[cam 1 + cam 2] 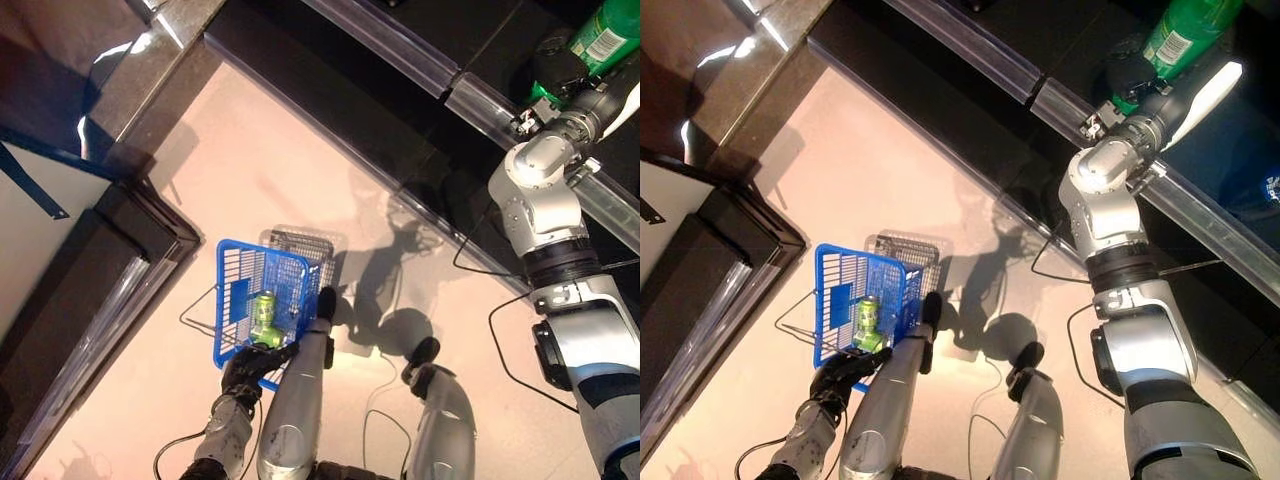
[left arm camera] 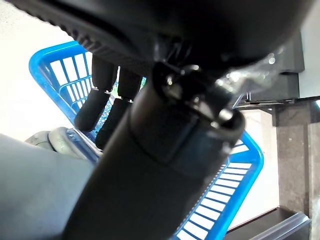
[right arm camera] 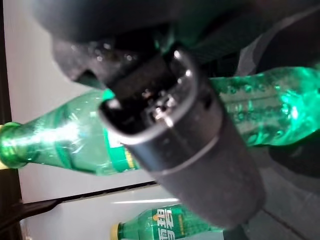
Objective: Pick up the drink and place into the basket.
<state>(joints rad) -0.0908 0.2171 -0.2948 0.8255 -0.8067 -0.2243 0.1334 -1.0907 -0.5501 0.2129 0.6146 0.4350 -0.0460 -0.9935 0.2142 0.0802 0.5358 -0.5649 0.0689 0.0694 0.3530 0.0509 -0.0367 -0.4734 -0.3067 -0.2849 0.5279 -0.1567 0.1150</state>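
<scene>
My right hand (image 1: 556, 72) is raised at the far right by the dark shelf. It is closing on a green drink bottle (image 1: 606, 34), which also shows in the right eye view (image 1: 1185, 28). In the right wrist view the thumb (image 3: 165, 125) lies across the bottle (image 3: 65, 137). My left hand (image 1: 251, 366) hangs low at the left, shut on the rim of the blue basket (image 1: 232, 262). Green cans (image 1: 263, 312) lie in the basket. The left wrist view shows my fingers (image 2: 98, 106) over the basket's rim (image 2: 235, 195).
A black shelf with a clear front rail (image 1: 400, 60) runs across the far side. Another green bottle (image 3: 165, 222) stands on the shelf beside the first one. A dark cabinet (image 1: 110, 270) stands at the left. Pale floor (image 1: 270, 150) lies between them.
</scene>
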